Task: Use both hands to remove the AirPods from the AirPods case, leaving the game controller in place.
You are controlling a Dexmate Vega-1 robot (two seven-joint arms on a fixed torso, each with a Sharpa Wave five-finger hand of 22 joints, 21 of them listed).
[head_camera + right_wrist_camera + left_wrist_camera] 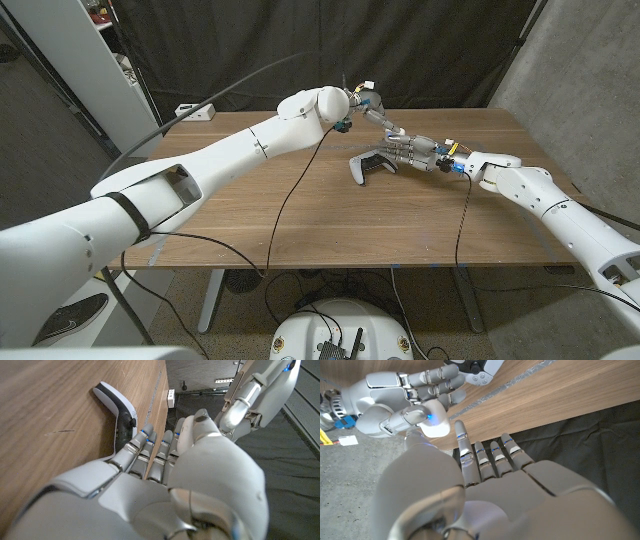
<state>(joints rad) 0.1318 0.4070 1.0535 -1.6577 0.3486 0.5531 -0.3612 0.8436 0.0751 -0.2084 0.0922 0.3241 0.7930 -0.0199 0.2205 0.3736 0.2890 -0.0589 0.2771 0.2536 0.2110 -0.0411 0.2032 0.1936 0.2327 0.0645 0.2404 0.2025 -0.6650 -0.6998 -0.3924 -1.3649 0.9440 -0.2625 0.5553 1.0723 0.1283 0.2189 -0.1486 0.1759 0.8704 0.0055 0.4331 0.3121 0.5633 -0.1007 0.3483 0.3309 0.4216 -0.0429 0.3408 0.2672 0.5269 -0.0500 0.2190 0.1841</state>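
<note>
Right hand (418, 155) pinches white AirPods case (434, 424) above white game controller (370, 166); left hand (372, 104) spread, just beside; open table (250, 215) nearer

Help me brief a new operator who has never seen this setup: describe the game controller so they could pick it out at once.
Start at the wooden table and look toward its middle, slightly toward the far edge, where the two hands meet. The game controller lies on the wood just beside the right hand. It is white with black parts and two curved grips, the only loose thing lying on the tabletop there.
</note>
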